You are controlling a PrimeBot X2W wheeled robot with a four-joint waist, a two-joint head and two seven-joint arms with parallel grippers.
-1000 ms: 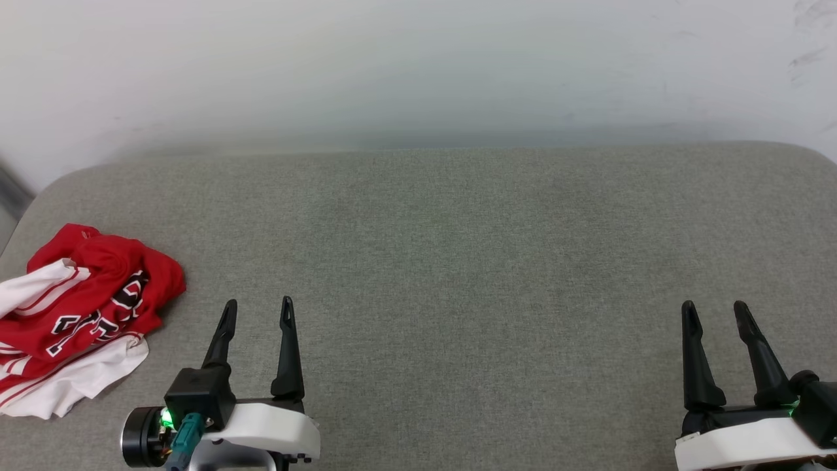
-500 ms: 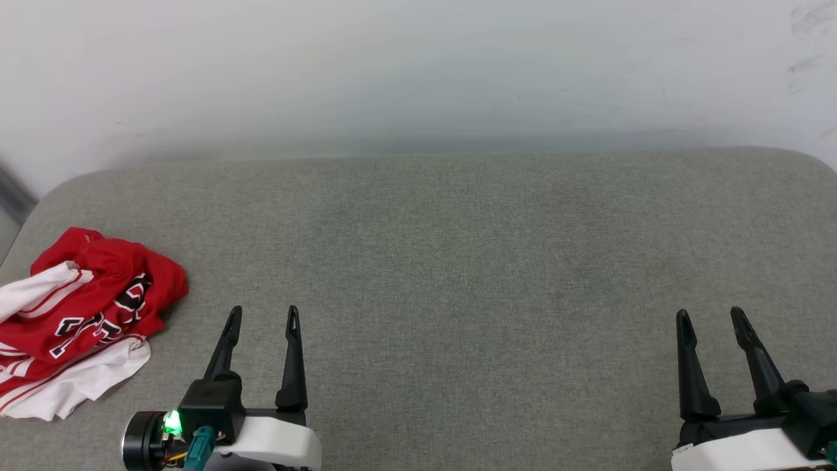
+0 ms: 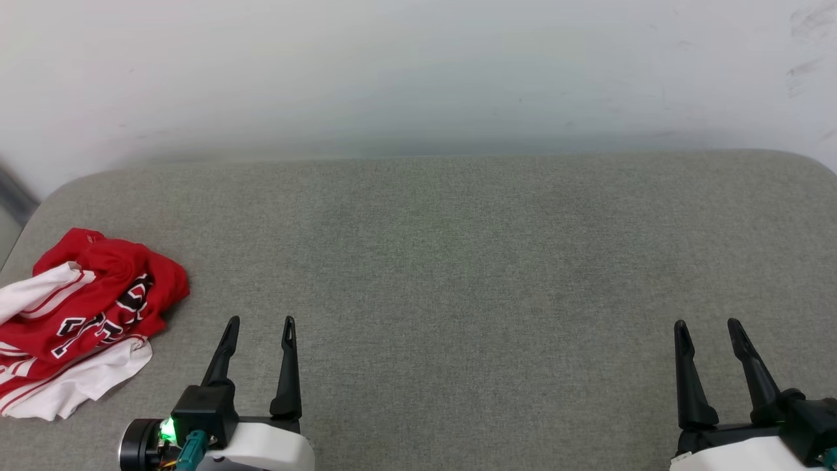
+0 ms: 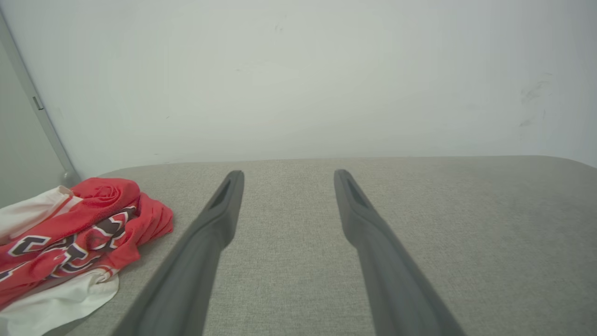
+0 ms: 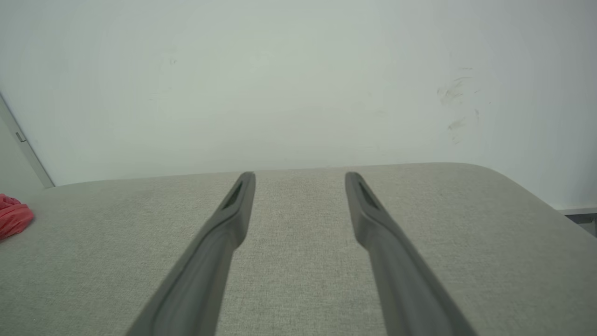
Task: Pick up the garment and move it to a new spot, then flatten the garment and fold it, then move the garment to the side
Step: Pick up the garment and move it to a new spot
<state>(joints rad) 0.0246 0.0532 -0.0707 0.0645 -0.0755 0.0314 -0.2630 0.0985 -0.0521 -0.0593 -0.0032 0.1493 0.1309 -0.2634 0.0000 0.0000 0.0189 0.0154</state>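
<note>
A crumpled red-and-white garment (image 3: 88,307) lies bunched at the lower left of the head view, on a grey fabric-covered table (image 3: 458,261). The left pincer (image 3: 260,322), near it, and the right pincer (image 3: 706,324), at lower right, stand wide open and empty. The pick-up has not begun. The left pincer would likely need to swing left and close on a fold.

A grey fabric-covered worktop (image 3: 458,261) with rounded corners carries one crumpled red-and-white jersey (image 3: 98,294), lying at its left end.
</note>
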